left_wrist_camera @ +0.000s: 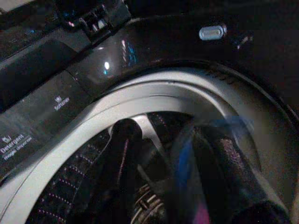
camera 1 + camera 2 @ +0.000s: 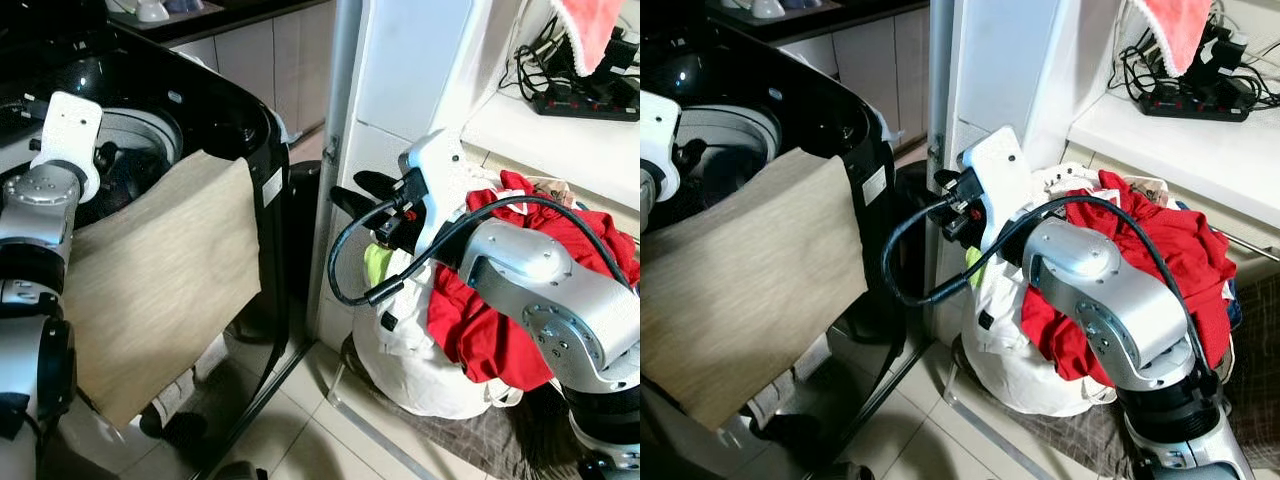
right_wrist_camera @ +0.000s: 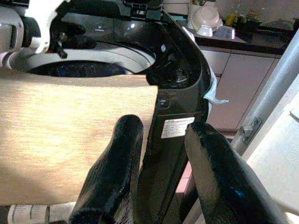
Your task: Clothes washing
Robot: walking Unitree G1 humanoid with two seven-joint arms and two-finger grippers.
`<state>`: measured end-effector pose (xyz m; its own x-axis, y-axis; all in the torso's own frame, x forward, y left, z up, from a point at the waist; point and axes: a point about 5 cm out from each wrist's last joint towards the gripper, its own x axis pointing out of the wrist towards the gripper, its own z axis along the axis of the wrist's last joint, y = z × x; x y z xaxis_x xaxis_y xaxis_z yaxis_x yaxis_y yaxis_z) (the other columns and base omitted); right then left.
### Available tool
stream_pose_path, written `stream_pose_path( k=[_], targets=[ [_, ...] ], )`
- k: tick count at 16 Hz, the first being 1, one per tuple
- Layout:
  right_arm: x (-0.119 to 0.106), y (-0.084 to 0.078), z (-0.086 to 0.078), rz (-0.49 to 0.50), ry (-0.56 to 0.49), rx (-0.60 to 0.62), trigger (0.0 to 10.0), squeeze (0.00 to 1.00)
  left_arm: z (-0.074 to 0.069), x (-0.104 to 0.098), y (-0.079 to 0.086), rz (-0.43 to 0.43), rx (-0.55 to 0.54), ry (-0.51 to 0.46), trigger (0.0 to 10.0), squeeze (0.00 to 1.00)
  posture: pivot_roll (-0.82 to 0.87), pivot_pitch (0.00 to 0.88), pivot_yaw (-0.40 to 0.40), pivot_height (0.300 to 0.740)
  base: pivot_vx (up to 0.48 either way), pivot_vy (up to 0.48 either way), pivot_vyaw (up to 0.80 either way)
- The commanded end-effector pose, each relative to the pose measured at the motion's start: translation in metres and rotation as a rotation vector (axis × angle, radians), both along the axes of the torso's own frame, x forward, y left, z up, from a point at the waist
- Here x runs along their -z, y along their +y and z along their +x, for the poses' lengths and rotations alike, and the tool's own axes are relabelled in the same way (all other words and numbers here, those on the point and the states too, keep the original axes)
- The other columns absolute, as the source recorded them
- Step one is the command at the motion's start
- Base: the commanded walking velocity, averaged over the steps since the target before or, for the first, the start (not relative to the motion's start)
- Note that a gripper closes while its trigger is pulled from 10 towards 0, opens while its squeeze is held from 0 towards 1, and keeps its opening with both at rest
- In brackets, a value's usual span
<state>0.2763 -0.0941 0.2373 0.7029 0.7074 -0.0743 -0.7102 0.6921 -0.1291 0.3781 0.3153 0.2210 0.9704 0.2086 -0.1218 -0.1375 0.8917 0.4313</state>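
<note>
Beige cloth (image 2: 160, 280) drapes over the washing machine (image 2: 230, 120) rim; the left tool (image 1: 163, 177) reaches into the drum, released, and the right tool (image 3: 163, 177) hovers beside the machine, spread and empty.

On the washer's dark top panel (image 1: 56, 88), beside the drum opening, small white print reads "Softener", and further along "Detergent" with a smaller line under it too blurred to read. A white sticker (image 3: 176, 127) on the washer's front corner carries red and black print, too small to make out.
</note>
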Motion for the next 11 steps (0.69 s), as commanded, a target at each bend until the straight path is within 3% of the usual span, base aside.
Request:
stream_pose_path(
  k=[1, 3, 5, 6, 7, 8, 9, 10, 11],
  targets=[
    [-0.001, 0.001, -0.001, -0.003, -0.023, -0.017, 10.0, 0.0, 0.002, -0.005, -0.001, -0.011, 0.012, -0.012, 10.0, 1.0, -0.13, 0.0, -0.021, 0.74, 0.0, 0.0, 0.0],
    [0.0, -0.005, 0.003, 0.005, -0.018, 0.041, 10.0, 0.0, 0.002, -0.006, -0.002, 0.001, 0.015, -0.025, 10.0, 1.0, -0.13, 0.0, -0.021, 0.74, 0.0, 0.0, 0.0],
    [0.004, -0.022, 0.021, 0.021, 0.011, 0.243, 10.0, 0.0, 0.006, -0.009, -0.013, -0.011, 0.095, -0.064, 10.0, 1.0, -0.13, 0.0, -0.021, 0.74, 0.0, 0.0, 0.0],
    [0.013, -0.054, 0.039, 0.043, 0.061, 0.532, 10.0, 0.0, 0.012, -0.01, -0.043, -0.164, 0.282, -0.14, 10.0, 1.0, -0.13, 0.0, -0.016, 0.74, 0.0, 0.0, 0.0],
    [0.016, -0.065, 0.043, 0.051, 0.079, 0.616, 10.0, 0.0, 0.013, -0.011, -0.052, -0.219, 0.345, -0.167, 10.0, 1.0, -0.13, 0.0, -0.016, 0.74, 0.0, 0.0, 0.0],
    [0.022, -0.084, 0.046, 0.069, 0.098, 0.711, 10.0, 1.0, 0.011, -0.01, -0.076, -0.285, 0.49, -0.198, 10.0, 0.0, -0.13, 0.0, -0.013, 0.74, 0.0, 0.0, 0.0],
    [0.033, -0.113, 0.046, 0.077, 0.119, 0.844, 10.0, 1.0, -0.002, -0.006, -0.12, -0.342, 0.732, -0.219, 10.0, 0.0, -0.14, 0.0, -0.007, 0.74, 0.0, 0.0, 0.0],
    [0.037, -0.12, 0.046, 0.072, 0.129, 0.875, 10.0, 1.0, -0.009, -0.005, -0.132, -0.359, 0.801, -0.225, 10.0, 0.0, -0.14, 0.0, -0.007, 0.74, 0.0, 0.0, 0.0],
    [0.042, -0.131, 0.046, 0.062, 0.153, 0.935, 10.0, 1.0, -0.023, -0.005, -0.156, -0.392, 0.916, -0.228, 10.0, 0.0, -0.14, 0.0, -0.009, 0.74, 0.0, 0.0, 0.0]
  ],
)
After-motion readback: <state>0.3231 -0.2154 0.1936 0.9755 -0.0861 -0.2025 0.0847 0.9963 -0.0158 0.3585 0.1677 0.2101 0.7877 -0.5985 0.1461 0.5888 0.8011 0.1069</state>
